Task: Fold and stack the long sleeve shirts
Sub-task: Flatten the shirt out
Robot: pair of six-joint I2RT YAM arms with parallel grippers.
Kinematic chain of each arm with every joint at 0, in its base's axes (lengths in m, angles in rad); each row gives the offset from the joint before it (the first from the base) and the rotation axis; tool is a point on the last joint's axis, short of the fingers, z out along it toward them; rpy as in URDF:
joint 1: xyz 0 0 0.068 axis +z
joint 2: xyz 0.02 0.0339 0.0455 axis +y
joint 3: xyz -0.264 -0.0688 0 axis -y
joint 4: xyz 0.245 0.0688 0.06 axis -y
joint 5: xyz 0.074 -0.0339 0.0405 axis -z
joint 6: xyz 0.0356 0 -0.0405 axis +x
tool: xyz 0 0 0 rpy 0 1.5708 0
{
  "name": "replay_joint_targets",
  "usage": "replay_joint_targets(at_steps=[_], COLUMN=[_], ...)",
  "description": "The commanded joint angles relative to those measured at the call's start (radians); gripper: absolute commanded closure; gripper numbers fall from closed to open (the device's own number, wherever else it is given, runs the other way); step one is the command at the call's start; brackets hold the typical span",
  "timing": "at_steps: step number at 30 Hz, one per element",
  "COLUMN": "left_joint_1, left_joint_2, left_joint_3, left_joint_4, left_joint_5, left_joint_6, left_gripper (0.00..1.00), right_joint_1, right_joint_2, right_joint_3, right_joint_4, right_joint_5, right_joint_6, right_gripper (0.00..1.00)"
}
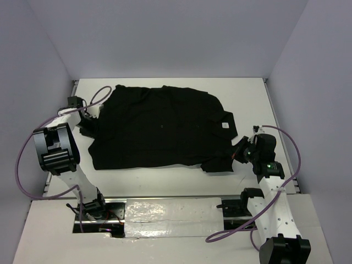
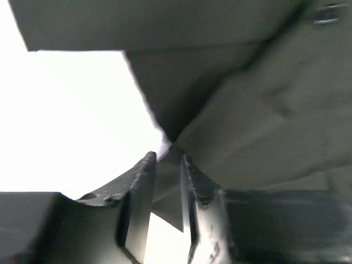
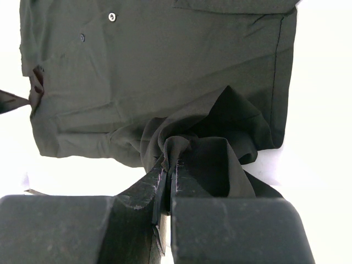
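Observation:
One black long sleeve shirt (image 1: 159, 126) lies spread flat across the white table, its small white neck label (image 1: 224, 125) at the right. My left gripper (image 1: 92, 118) sits at the shirt's left edge. In the left wrist view its jaws (image 2: 168, 157) stand a little apart, open, with a corner flap of the shirt (image 2: 264, 110) hanging in the gap. My right gripper (image 1: 239, 153) is at the shirt's near right corner. In the right wrist view it (image 3: 169, 159) is shut on a bunched fold of the shirt (image 3: 154, 66).
The white table (image 1: 165, 184) shows bare strips in front of and behind the shirt. Pale walls close in on the left, back and right. A purple cable (image 1: 291, 148) loops beside each arm. A shiny metal strip (image 1: 165, 212) runs between the arm bases.

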Motion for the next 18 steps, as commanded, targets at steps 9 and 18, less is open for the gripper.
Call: replay_joint_targets(at_steps=[9,18], left_joint_1=[0.275,0.05], left_joint_2=[0.058,0.013], left_joint_3=[0.227,0.165], left_joint_4=[0.0,-0.176], left_joint_5=[-0.029,0.217], left_joint_6=[-0.203,0.288], left_gripper=[0.72,0.4], right_joint_1=[0.003,0.003], right_joint_2=[-0.009,-0.013], right_joint_3=[-0.007,-0.003], right_joint_4=[0.024,0.018], right_joint_5=[-0.009,-0.007], right_joint_6=[-0.021,-0.021], right_gripper=[1.0,1.0])
